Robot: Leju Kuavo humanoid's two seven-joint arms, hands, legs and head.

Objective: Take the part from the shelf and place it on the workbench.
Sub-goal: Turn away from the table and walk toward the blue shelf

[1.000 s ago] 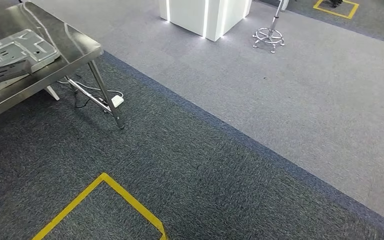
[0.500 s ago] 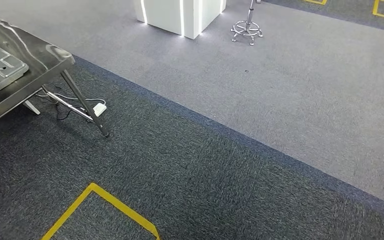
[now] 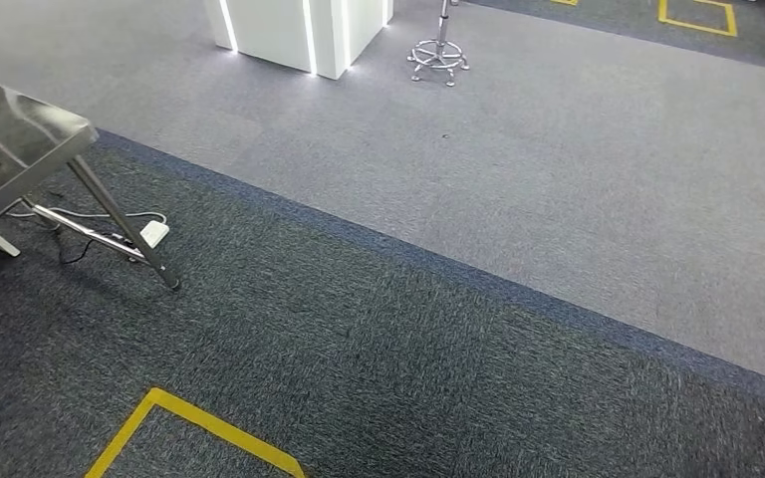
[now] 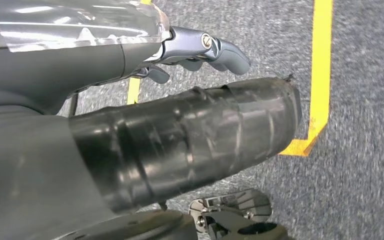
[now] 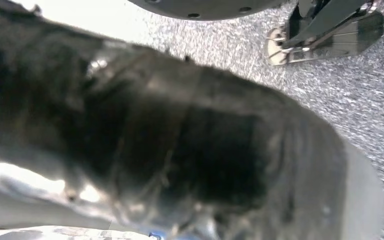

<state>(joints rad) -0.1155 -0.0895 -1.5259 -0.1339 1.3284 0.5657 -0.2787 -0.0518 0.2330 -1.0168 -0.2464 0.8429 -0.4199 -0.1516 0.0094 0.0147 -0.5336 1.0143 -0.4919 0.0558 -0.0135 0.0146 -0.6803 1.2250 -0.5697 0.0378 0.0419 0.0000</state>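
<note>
Right now, on the head view, I am looking down at carpet: a dark blue-grey band of floor [image 3: 359, 339] near me and a paler grey stretch beyond it. At the far left edge a corner of the steel tabletop [image 3: 20, 134] pokes in, with one slanted leg [image 3: 125, 224] under it, and a white power strip [image 3: 152, 233] with dark cables lying on the floor just beside that leg. A sliver of something pale rests on the tabletop at the very edge; I cannot tell whether it is the part. Yellow floor tape [image 3: 199, 428] marks a corner near the bottom left. Further off stand a white lit pillar [image 3: 294, 35] and a chrome stool base [image 3: 438, 60], well apart from the tabletop. On the left wrist view, the left hand [image 4: 200, 50] reaches over the carpet with its fingers [image 4: 230, 52] close together and nothing visibly between them; a thick dark taped thumb [image 4: 190, 140] blocks much of the frame, with more yellow tape on the floor behind. On the right wrist view, the right hand [image 5: 180, 145] is a dark blur up against the lens, and I cannot tell how its fingers lie.
</note>
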